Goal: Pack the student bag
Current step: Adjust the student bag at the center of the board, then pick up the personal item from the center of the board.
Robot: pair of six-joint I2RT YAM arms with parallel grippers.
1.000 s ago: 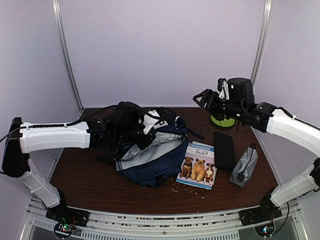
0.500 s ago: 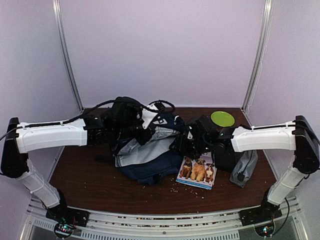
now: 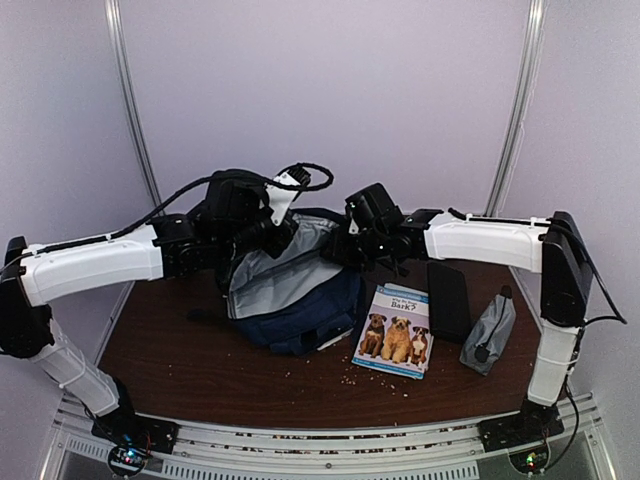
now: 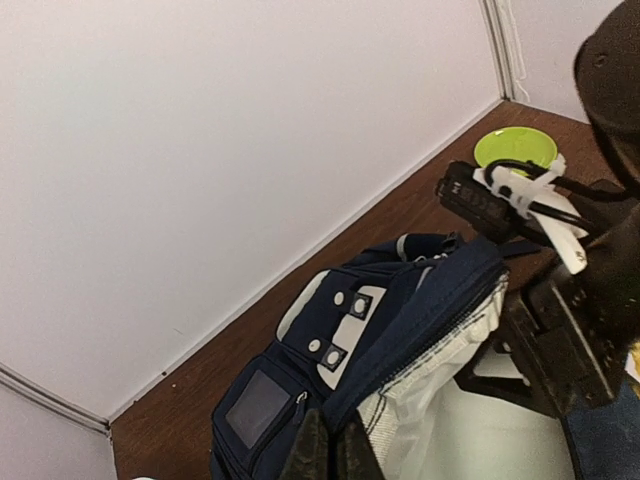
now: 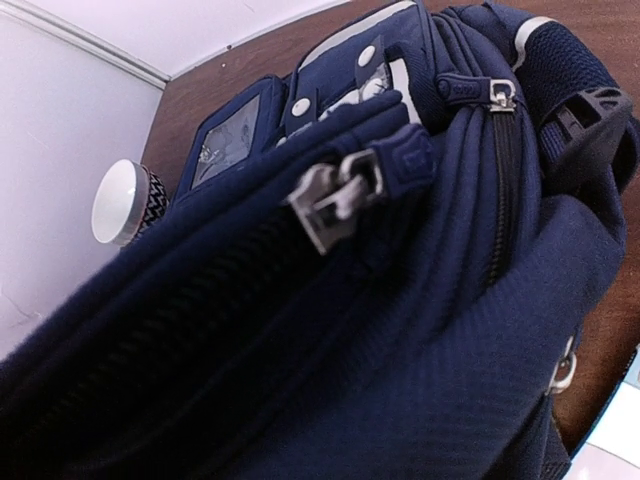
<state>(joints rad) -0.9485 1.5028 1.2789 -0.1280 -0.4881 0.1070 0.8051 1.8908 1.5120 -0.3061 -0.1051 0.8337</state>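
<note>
While the left gripper [image 4: 332,452] pinched the rim of the student bag [image 3: 300,305] on the table [image 3: 160,360], the right gripper [image 3: 352,243] pressed close, jaws unreadable. A weak bite could've let the mouth flop shut.

Student bag [image 3: 300,320]: navy with white trim, centre of frame; mouth wide open, grey lining exposed, upper rim raised.

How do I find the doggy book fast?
Start at the big navy-blue fabric backpack in the middle of the brown table. Just right of it lies a thin paperback book. Only it shows three dogs on its cover.
</note>
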